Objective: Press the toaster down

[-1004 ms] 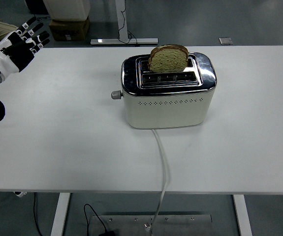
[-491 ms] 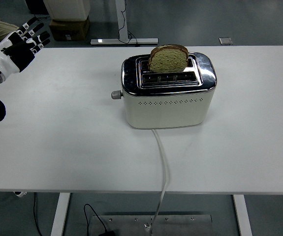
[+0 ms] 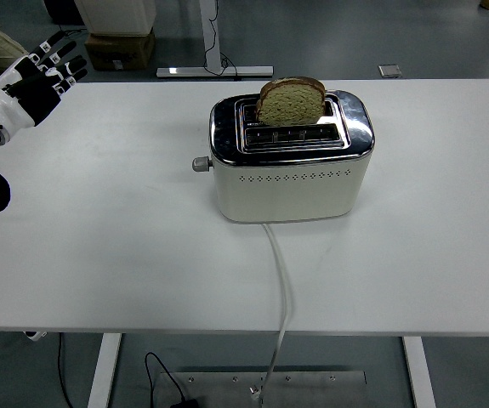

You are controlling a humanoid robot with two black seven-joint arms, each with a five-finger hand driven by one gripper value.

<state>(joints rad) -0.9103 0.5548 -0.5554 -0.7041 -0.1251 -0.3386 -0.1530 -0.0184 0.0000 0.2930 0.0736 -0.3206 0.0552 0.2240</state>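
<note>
- The toaster [image 3: 291, 159] stands near the middle of the white worktop [image 3: 99, 255], its lever [image 3: 200, 164] sticking out on the left side.
- A slice of bread [image 3: 291, 99] stands up out of the far slot.
- A white cord [image 3: 280, 293] runs from the toaster over the near edge.
- The left robot hand [image 3: 36, 76] hovers at the far left, well apart from the toaster, fingers spread, holding nothing.
</note>
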